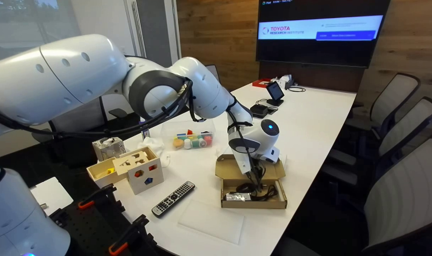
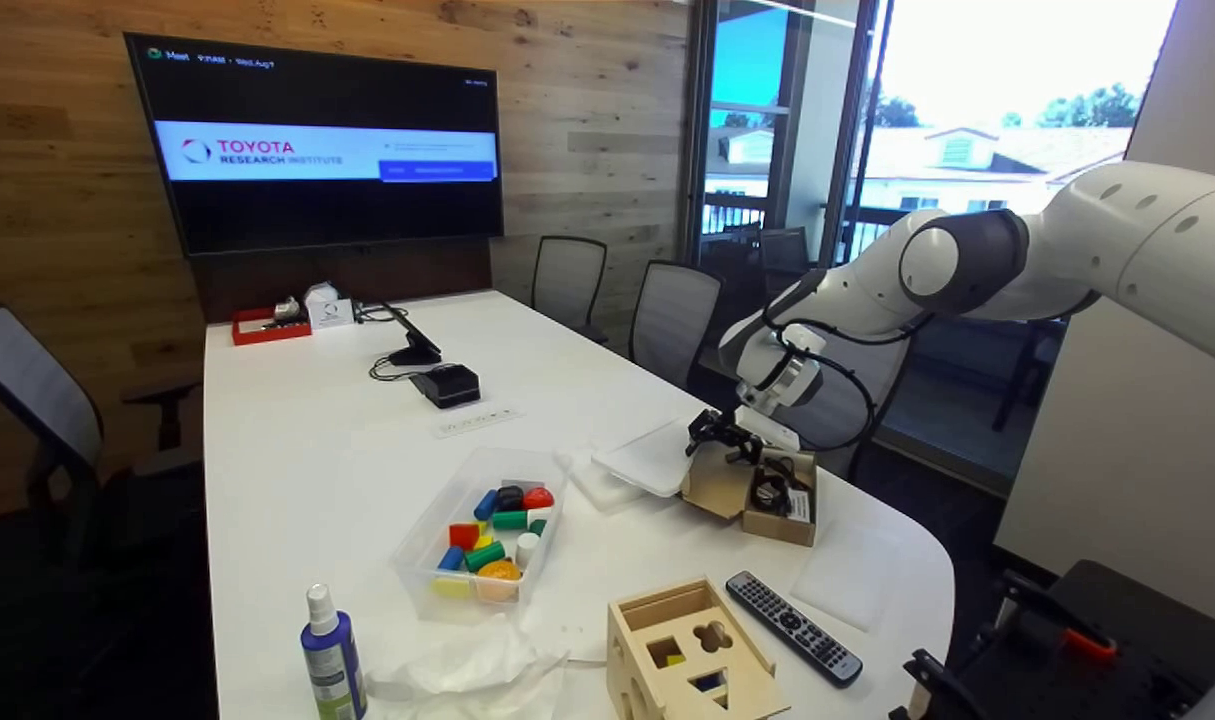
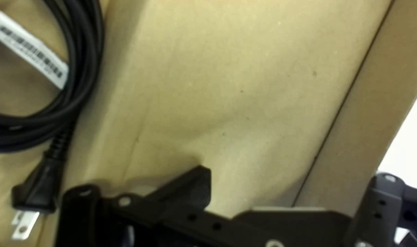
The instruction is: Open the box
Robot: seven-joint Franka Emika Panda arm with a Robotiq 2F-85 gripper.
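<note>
In an exterior view, the remote control (image 2: pixel 793 628) is lying in front of the box (image 2: pixel 779 527), which is resting open on the table (image 2: pixel 307 440), containing coiled black cable (image 3: pixel 86 58). The gripper (image 2: pixel 719 447) is hanging above the folded-back lid (image 2: pixel 717 490); it is open, though how far cannot be determined, and holding nothing. Far beyond, a display (image 2: pixel 327 150) is glowing.

Your arm (image 1: pixel 95 73) is glossy white and rounded, with dark seams (image 1: pixel 54 76) and small grey dimples (image 1: pixel 65 62). A dark grey ring (image 1: pixel 137 94) circles one white cap (image 1: pixel 161 101). A black cable (image 1: pixel 177 103) is strapped along it, a blue light (image 1: pixel 270 126) glows on a black disc (image 1: pixel 266 131), and your fingers (image 3: pixel 198 188) are black with silver screws (image 3: pixel 125 201).
</note>
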